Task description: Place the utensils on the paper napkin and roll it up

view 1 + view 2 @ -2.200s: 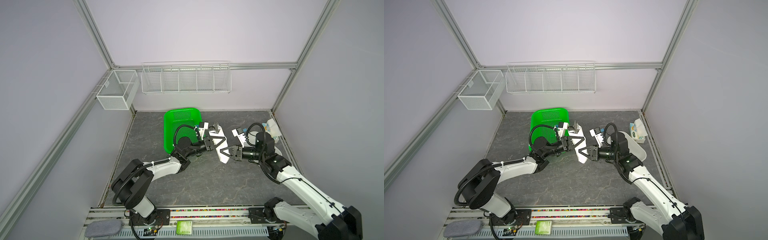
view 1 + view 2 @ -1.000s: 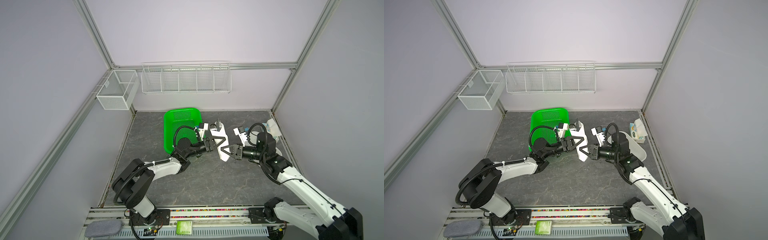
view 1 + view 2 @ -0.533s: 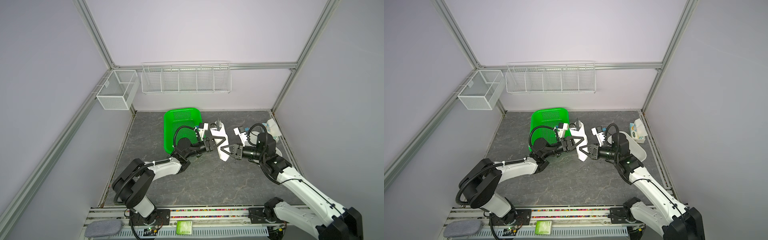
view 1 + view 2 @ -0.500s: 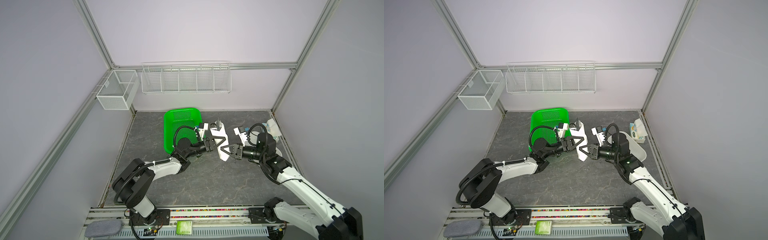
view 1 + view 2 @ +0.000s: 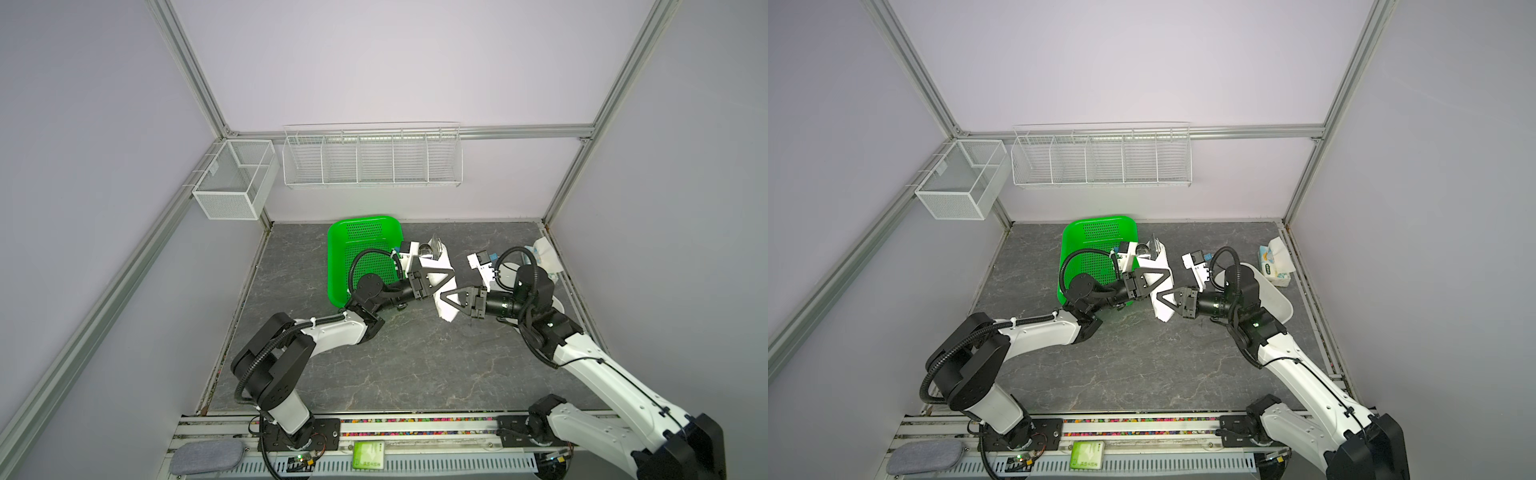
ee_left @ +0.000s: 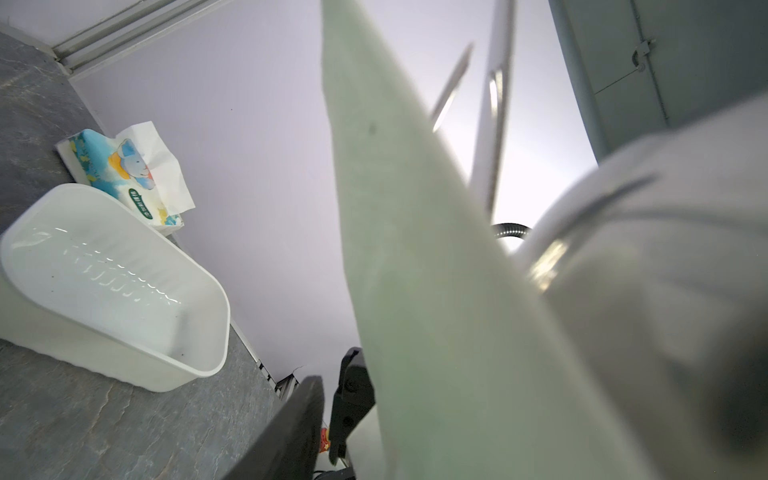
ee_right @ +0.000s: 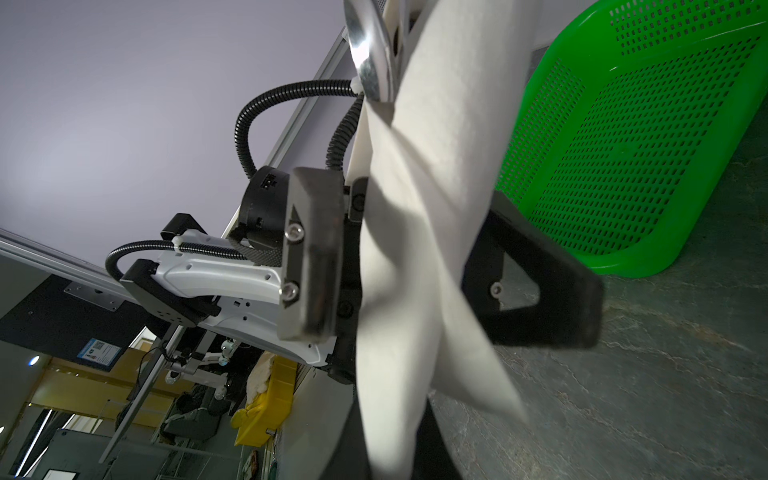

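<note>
- The paper napkin (image 5: 448, 320) is rolled round the utensils (image 5: 432, 250) and held on a slant over the middle of the table (image 5: 374, 365), just right of the green basket (image 5: 361, 249). The shiny heads poke out of its far, upper end.
- My right hand (image 5: 446, 301) is pinched tight on the near, lower end of the napkin.
- My left hand (image 7: 419, 291) straddles the napkin higher up, one finger on either side with the paper filling the gap. I cannot tell whether it presses or only brackets it.
- As I judge it, the laying-on is done and the rolling nearly so. This step is finishing the wrap in the air.
- A loose pointed flap (image 7: 494, 386) hangs off near my right hand, so the wrap does not look tight.
- Next, I think, that flap needs bringing round and the napkin laying level on bare table nearer me. One hand should hold it firmly meanwhile, or the metal may slide out of the open end.
</note>
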`<state>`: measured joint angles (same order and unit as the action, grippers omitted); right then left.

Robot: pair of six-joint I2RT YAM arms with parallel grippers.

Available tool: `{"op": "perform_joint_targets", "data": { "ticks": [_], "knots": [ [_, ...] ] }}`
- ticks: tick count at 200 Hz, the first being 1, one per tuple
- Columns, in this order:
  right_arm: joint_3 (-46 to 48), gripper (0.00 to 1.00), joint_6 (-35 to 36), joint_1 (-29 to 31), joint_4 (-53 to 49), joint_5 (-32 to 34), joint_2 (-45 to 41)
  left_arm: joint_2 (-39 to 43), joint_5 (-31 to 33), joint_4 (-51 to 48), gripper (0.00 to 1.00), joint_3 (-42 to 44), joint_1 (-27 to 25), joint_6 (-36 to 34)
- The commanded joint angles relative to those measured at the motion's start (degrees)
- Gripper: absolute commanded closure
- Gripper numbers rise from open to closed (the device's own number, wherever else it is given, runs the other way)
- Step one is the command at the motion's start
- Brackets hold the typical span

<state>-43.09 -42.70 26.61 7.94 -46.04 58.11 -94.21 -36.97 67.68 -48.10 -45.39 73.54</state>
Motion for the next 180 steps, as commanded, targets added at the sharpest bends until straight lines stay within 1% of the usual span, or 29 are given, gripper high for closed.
{"op": "perform_joint_targets", "data": {
  "ticks": [1, 42, 61, 72, 127, 157, 180],
  "knots": [
    [0.7, 0.91, -1.5, -0.1, 5.0, -2.5, 0.1, -1.4, -1.5, 4.2, 0.44, -1.8, -0.2, 1.5],
    [0.7, 0.91, -2.2, -0.1, 6.2, -3.4, 0.3, -3.0, -2.6, 7.3, 0.43, -2.8, -0.2, 3.6],
    [0.6, 0.91, -2.3, -0.1, 6.2, -3.7, 0.5, -3.3, -2.9, 8.0, 0.45, -3.3, -0.3, 3.9],
    [0.8, 0.91, -2.3, -0.1, 6.1, -3.6, 0.4, -3.2, -3.0, 8.2, 0.47, -3.5, -0.3, 3.9],
    [0.9, 0.92, -1.7, -0.2, 5.3, -2.6, 0.0, -3.0, -2.9, 10.0, 0.68, -3.0, -0.3, 4.8],
    [0.9, 0.92, -1.5, -0.3, 4.8, -1.7, -0.7, -2.8, -2.5, 10.3, 0.75, -2.1, -0.3, 5.0],
    [0.8, 0.92, -1.4, -0.3, 4.5, -1.3, -1.1, -2.6, -2.2, 10.4, 0.76, -1.3, -0.3, 4.9]
  ]
}}
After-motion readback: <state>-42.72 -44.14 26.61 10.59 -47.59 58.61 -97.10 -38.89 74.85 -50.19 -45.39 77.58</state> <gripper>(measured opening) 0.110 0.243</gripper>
